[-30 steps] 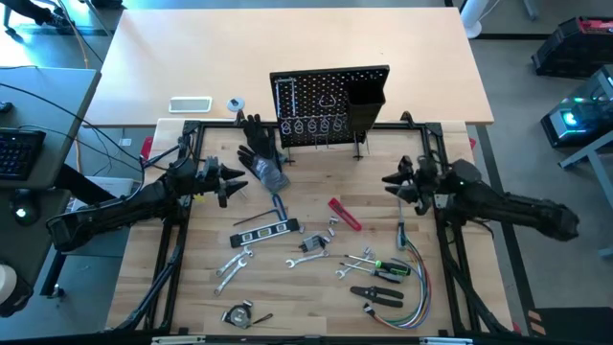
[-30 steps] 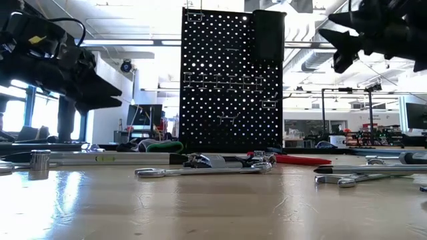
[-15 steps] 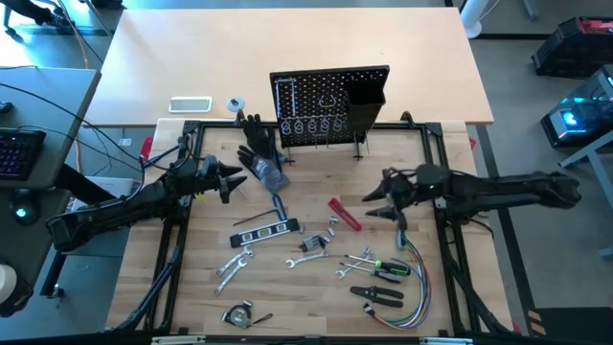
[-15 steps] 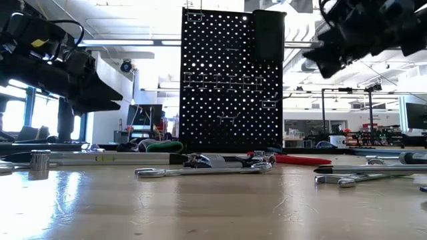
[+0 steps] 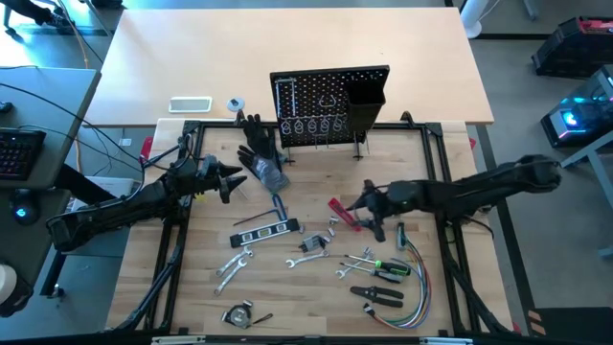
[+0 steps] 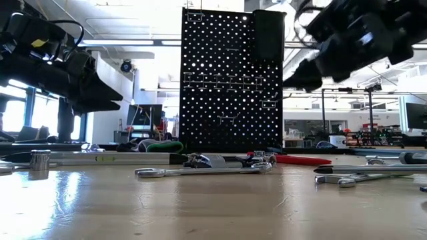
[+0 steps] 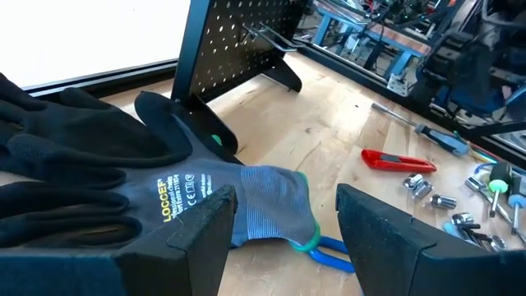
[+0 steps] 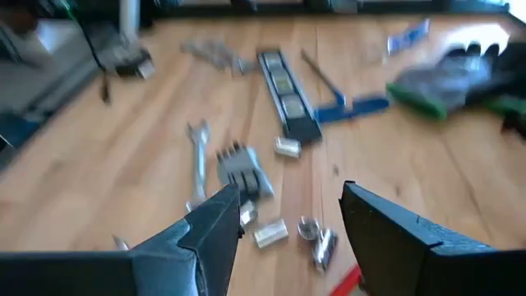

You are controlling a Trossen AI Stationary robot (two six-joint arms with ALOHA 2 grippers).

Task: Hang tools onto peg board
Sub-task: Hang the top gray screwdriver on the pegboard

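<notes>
**Tools loose on the worktop, both arms aloft**

High view: the pale wooden worktop (image 5: 316,182) is boxed in by a black frame. The peg board (image 5: 329,103), a black perforated panel with a box bin on its right side, stands upright at the far edge. The tools lie scattered across the middle and near half: a long black level (image 5: 265,230), silver wrenches (image 5: 233,264), a flat red-handled tool (image 5: 345,215), black pliers (image 5: 388,269). A bundle of coloured wires (image 5: 414,278) curves at the right. The bare wood between board and tools is open. The right tool (image 5: 365,213) reaches in beside the red-handled tool, jaws spread, empty. The left tool (image 5: 231,178) waits near a black glove (image 5: 261,153).

Low view: the peg board (image 6: 230,80) rises dark and dotted with holes and wire hooks; the level (image 6: 100,158) and a wrench (image 6: 200,171) lie flat before it.

Left wrist view: the fingers (image 7: 205,238) stand apart, released, over the knit glove (image 7: 123,189); a blue-handled key (image 7: 333,249) peeks from under its cuff.

Right wrist view: the fingers (image 8: 209,234) spread above small metal sockets (image 8: 271,233) and the level (image 8: 288,94).
</notes>
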